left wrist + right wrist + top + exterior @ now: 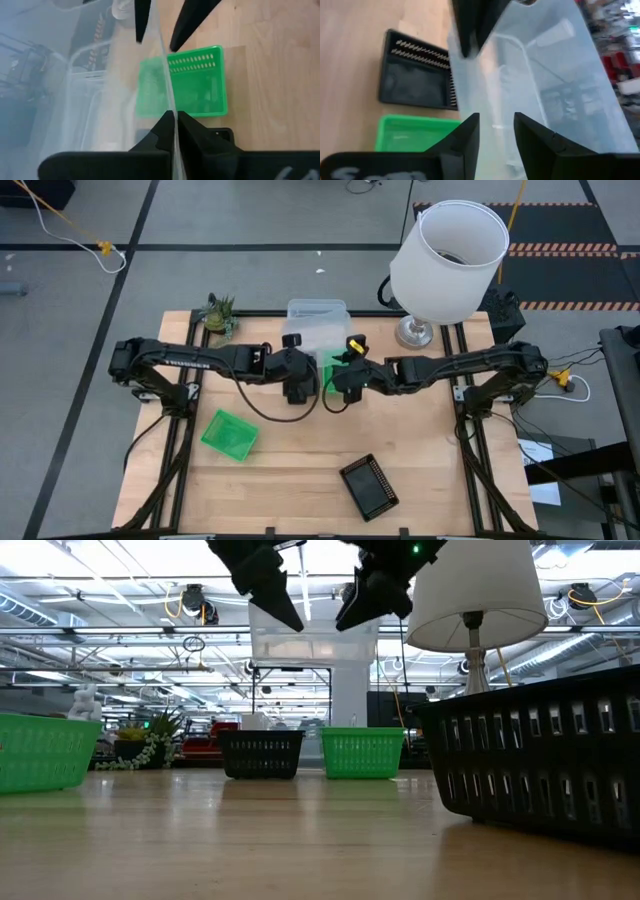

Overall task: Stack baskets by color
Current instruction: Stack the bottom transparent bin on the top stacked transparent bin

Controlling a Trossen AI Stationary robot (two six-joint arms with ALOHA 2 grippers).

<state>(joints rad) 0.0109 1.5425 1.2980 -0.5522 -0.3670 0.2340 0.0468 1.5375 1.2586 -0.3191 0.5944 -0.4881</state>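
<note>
I'm holding a clear basket (318, 328) up off the tabletop (420, 450) w/ both arms, near 12 o'clock of the table. Left gripper (298, 385) is pinching one long wall: its jaws are closed right down on the thin plastic edge, as the left wrist view shows. Right gripper (345, 382) is sitting at the same wall w/ jaws partly apart; the right wrist view shows a gap between them w/ clear plastic running through it, so whether it's actually gripping I can't tell.

To do this step well, I'd judge: keep both wrists level so the basket isn't twisting, move the arms together, and bring it down square on the tabletop so it sits flat instead of riding up on a rim. Thin wall + one firm pinch = slip risk, so go slowly.

View diffs: the low view shows the basket hanging clear above the table, which the high view can't confirm. It also shows a black basket (261, 753) and a green basket (362, 752) standing side by side beneath it, mostly hidden under the arms from above. The high view alone gives the layout: a green basket (229, 434) at 8 o'clock, a black basket (369, 485) at 5 o'clock, and a lamp (447, 250) at 1 o'clock.
</note>
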